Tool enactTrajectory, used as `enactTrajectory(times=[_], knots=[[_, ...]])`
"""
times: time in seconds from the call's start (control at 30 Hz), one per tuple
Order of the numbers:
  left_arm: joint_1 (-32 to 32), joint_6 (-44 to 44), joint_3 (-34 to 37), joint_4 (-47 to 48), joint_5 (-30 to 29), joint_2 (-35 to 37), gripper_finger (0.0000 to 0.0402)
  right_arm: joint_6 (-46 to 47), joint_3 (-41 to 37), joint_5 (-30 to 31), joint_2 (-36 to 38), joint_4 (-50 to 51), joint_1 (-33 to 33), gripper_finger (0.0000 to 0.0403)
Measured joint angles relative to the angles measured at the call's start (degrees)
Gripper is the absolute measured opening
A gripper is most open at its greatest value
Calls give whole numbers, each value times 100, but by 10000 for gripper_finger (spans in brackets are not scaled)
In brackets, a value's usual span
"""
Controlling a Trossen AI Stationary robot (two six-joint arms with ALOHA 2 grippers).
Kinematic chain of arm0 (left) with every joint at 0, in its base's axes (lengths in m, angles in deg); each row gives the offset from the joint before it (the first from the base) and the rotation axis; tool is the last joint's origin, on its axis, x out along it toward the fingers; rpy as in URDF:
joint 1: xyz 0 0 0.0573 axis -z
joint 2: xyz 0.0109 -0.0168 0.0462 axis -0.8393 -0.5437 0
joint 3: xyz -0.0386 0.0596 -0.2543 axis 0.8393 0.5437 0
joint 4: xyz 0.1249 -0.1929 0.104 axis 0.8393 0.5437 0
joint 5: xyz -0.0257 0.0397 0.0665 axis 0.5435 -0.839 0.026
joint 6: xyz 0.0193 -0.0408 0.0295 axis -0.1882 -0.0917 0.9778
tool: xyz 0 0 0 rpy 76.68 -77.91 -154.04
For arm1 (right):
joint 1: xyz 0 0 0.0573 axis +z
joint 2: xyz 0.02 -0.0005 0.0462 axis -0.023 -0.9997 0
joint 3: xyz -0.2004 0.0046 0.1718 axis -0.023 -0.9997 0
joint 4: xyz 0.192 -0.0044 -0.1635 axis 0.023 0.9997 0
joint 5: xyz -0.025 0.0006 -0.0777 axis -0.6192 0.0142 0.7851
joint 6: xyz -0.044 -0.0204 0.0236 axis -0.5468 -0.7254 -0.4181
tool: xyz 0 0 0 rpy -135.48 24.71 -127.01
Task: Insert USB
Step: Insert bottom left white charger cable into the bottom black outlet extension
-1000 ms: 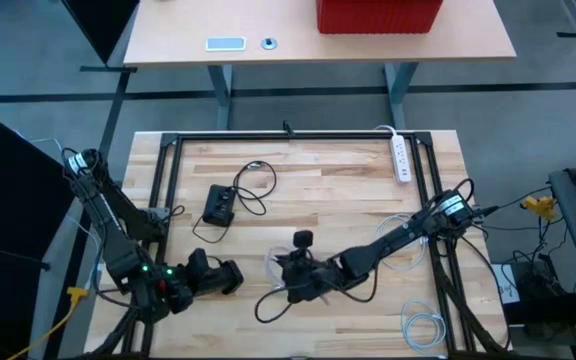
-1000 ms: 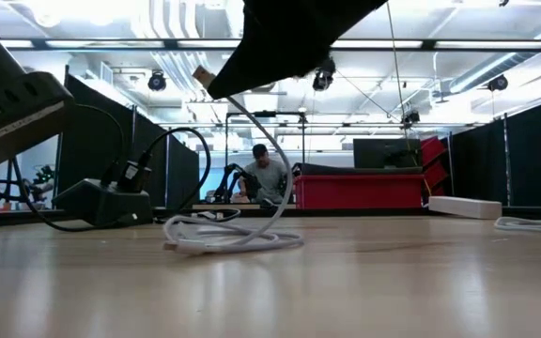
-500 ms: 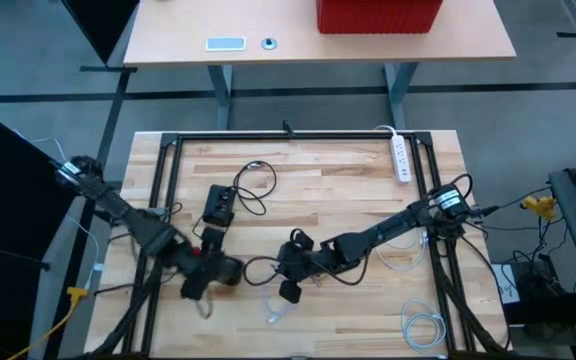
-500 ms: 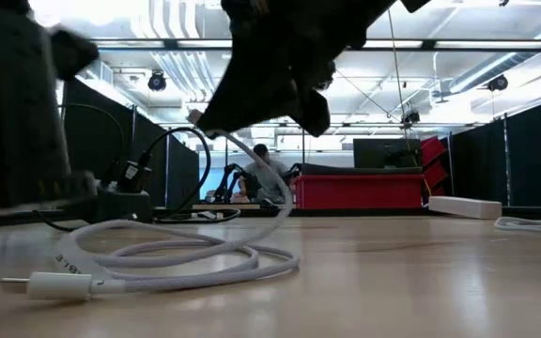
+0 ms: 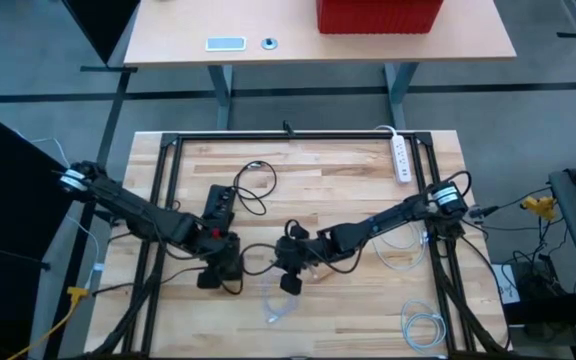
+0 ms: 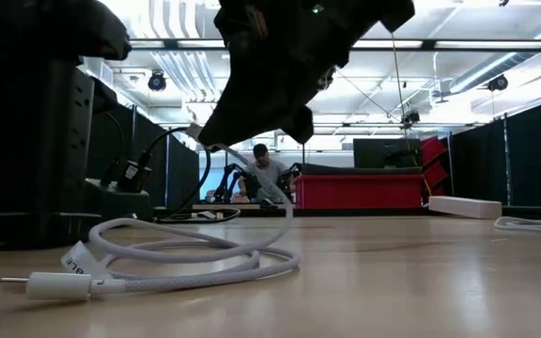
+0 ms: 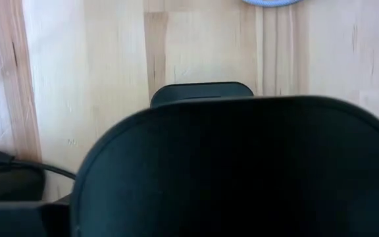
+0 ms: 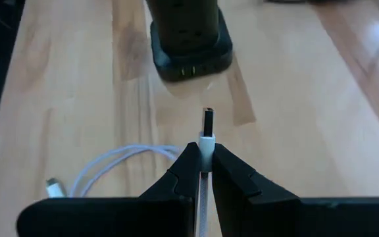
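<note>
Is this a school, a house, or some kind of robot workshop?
Most likely a robot workshop or lab. Two dark robot arms work over a pale wooden table, black curtain partitions divide a big hall, and bare pipes and track lights hang from the ceiling.

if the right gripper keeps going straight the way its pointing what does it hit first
Most likely the black charger block. In the right wrist view the right gripper pinches the white USB plug, whose tip points at the block's port face across bare wood; how far apart they are is unclear.

The charger [image 5: 218,207] lies left on the table [image 5: 348,175], the power strip [image 5: 401,158] at its far right.
</note>
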Motion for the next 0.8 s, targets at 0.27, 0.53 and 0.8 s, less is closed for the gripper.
enactTrajectory(times=[0.27, 0.53, 0.8], knots=[[20, 7, 13, -155, -337, -7, 261, -1356, 0, -59, -650, -1625, -24, 14], [46, 263, 11, -555, -558, 0, 261, -1537, 507, -237, -1481, -2020, -117, 14], [39, 382, 21, -500, -385, 10, 261, -1745, 1036, -248, -1849, -1842, -140, 14]])
